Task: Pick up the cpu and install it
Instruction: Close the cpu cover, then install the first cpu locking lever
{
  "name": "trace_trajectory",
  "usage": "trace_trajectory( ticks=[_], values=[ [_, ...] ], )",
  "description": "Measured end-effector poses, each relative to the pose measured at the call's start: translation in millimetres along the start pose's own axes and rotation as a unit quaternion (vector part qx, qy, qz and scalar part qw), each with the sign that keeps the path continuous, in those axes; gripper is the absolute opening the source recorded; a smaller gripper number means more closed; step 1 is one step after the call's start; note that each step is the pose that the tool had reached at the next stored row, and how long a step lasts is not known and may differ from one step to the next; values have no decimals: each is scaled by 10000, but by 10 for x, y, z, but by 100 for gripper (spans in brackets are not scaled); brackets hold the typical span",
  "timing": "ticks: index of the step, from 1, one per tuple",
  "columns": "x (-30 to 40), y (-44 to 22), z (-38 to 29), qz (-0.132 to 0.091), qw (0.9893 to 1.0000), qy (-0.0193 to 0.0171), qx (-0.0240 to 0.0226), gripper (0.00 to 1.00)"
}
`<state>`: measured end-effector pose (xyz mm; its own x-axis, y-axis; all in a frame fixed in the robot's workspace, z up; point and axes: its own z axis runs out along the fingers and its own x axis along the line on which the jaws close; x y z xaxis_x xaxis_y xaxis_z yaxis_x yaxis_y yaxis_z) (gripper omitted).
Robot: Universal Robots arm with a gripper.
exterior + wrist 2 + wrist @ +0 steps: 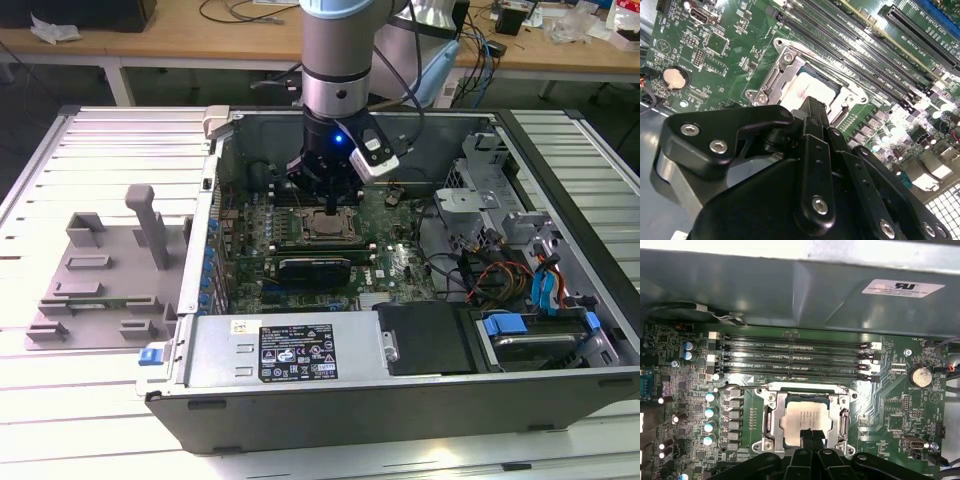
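The cpu [806,416], a pale silvery square chip, lies flat inside the metal socket frame [771,416] on the green motherboard. In the second wrist view the cpu [815,86] shows just past the black fingertips. My gripper [810,434] stands directly over the chip's near edge, its two black fingers pressed together with nothing between them; whether the tips touch the chip I cannot tell. In the exterior view the gripper [328,205] reaches down into the open computer case, right above the cpu [328,226].
Memory slots [795,360] run beside the socket, with a case wall behind them. A coin battery [920,376] sits on the board. A power supply [290,350] and drive bays [540,300] fill the case's front and right. A grey fixture block [100,270] stands at the exterior view's left.
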<state>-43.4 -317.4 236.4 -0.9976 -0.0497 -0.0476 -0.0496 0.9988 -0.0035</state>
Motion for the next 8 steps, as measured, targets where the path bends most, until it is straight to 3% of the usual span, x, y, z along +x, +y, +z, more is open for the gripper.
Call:
trace_trajectory(
  ticks=[8],
  values=[
    [-1, 0, -13, 0, 10000, 0, 0, 11]
  ],
)
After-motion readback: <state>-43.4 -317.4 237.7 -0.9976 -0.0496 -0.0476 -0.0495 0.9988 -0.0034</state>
